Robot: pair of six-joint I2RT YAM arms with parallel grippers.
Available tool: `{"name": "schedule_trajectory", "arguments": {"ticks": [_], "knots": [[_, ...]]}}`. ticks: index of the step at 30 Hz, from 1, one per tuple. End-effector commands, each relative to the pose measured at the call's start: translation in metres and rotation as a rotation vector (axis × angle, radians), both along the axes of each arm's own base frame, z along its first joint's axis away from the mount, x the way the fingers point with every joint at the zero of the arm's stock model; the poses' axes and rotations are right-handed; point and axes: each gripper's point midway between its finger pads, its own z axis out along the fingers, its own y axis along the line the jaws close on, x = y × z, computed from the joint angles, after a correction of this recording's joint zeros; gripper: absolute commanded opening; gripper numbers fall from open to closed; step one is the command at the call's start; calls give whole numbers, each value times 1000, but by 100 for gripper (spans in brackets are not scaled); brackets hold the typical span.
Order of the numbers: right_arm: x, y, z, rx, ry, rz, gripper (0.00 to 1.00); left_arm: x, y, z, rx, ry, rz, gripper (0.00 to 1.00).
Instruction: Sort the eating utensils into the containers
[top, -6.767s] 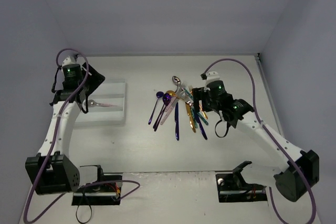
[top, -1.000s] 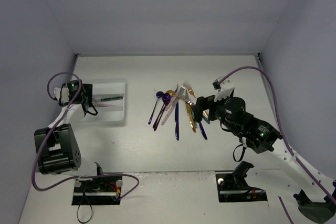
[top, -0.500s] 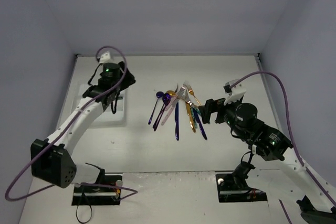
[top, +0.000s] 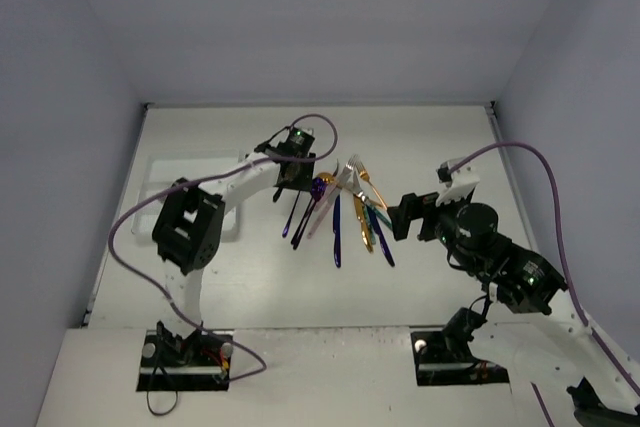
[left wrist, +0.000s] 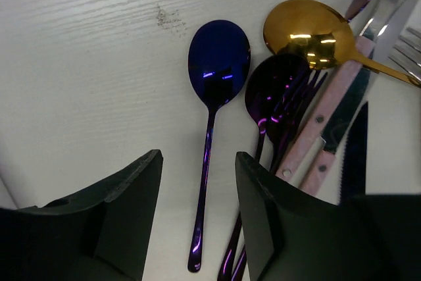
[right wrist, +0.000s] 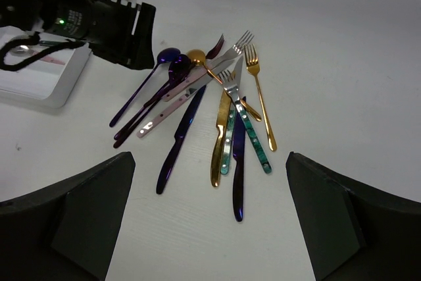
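The eating utensils point(top: 345, 212) lie fanned in a pile at mid-table. My left gripper point(top: 293, 185) is open at the pile's left edge. In the left wrist view its fingers point(left wrist: 263, 215) straddle the handle of a dark blue spoon point(left wrist: 218, 54), gripper point(left wrist: 198, 157) low over it and not closed. A gold spoon point(left wrist: 306, 31), a purple spoon point(left wrist: 276, 93) and pink-handled knives point(left wrist: 329, 123) lie just right of it. My right gripper point(top: 400, 217) is open and empty, raised right of the pile point(right wrist: 227, 106). The white tray point(top: 200, 159) lies at the left.
In the right wrist view the tray point(right wrist: 46, 87) holds a silver spoon point(right wrist: 23, 49) and a pink utensil. The left arm point(top: 235, 182) crosses over the tray's right end. Walls close in at the back and both sides.
My left arm has swung right from the tray to the left edge of the pile and come down over the blue spoon. My right gripper has drawn back slightly to the right.
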Motion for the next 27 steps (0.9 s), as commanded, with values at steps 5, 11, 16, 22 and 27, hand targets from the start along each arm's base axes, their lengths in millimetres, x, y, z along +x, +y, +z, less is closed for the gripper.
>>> {"name": "schedule_trajectory", "arguments": {"ticks": [5, 11, 16, 22, 27], "knots": [[1, -7, 16, 79, -18, -61, 98, 27, -8, 4, 46, -16, -61, 40], [0, -11, 18, 87, -17, -79, 97, 26, -10, -21, 52, 39, -64, 31], [-1, -13, 17, 83, -15, -87, 97, 28, -12, -32, 37, 67, -53, 14], [0, -14, 20, 73, -23, -86, 97, 32, -3, 6, -10, 23, 11, 0], [2, -13, 24, 51, -34, -81, 98, 32, 24, 68, -57, -65, 155, 0]]}}
